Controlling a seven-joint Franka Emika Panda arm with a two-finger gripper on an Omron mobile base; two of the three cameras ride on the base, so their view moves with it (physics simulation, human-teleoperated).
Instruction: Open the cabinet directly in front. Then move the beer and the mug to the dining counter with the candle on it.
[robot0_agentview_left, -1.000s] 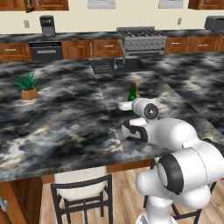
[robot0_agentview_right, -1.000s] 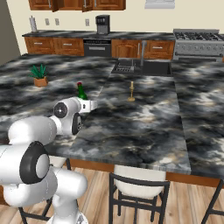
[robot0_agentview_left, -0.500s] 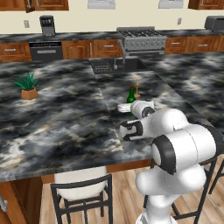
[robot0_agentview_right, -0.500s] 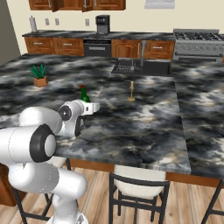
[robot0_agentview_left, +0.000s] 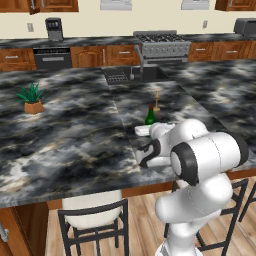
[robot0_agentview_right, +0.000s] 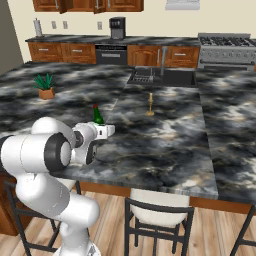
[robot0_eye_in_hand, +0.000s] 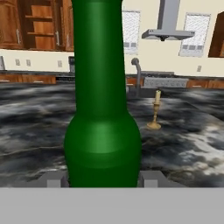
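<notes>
Gripper (robot0_eye_in_hand: 103, 181) fingers sit either side of the dark-green glass beer bottle (robot0_eye_in_hand: 103, 109), clamping it. One bottle, one pale candle in brass holder (robot0_eye_in_hand: 154, 111), one potted green plant (robot0_agentview_left: 32, 99). Bottle upright just above dark veined marble dining counter (robot0_agentview_left: 75, 135), near side of candle. Versus 0.5 s ago: elbow swung higher, bottle moved with the hand.

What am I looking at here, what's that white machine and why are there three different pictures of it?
It is a rendered kitchen with a white robot arm on a driving base. Two pictures come from cameras behind the arm, to its left and right; the third looks along its hand. The arm reaches over a dark marble dining counter. On the counter stand a candle and a potted plant; a green beer bottle is held just above it. The gripper sits at the bottle's base, a finger either side, holding it.
</notes>
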